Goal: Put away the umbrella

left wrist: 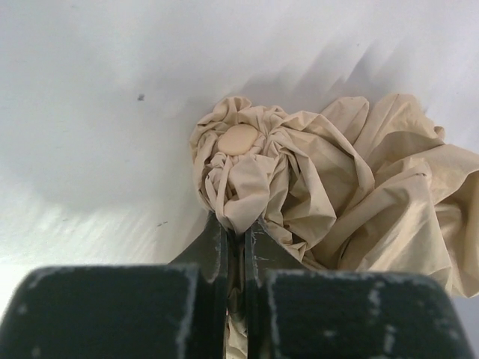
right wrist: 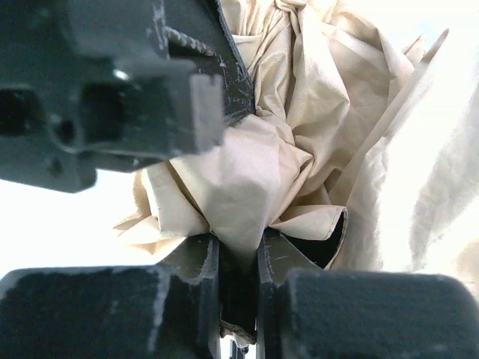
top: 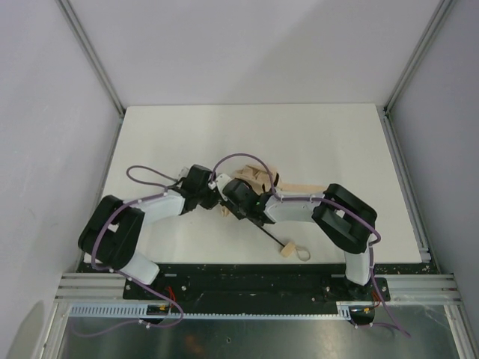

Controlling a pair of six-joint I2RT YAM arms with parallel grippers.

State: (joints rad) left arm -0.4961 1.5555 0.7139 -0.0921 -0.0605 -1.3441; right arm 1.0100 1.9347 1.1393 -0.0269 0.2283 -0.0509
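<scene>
The umbrella [top: 253,179] lies crumpled in the middle of the white table, its tan fabric bunched up. Its thin black shaft [top: 271,236] runs toward the near edge to the small tan handle [top: 287,250] with a loop strap [top: 301,254]. My left gripper [top: 218,191] is shut on a fold of the fabric [left wrist: 239,196] just below the round tan top cap [left wrist: 238,138]. My right gripper [top: 238,196] is shut on another fold of the fabric [right wrist: 239,202], right beside the left gripper [right wrist: 112,90]. The ribs are hidden under the fabric.
The white table [top: 329,134] is framed by aluminium rails [top: 404,172] at its sides and grey walls behind. Purple cables [top: 142,176] loop off both arms. The arm bases stand on a black plate [top: 247,280] at the near edge.
</scene>
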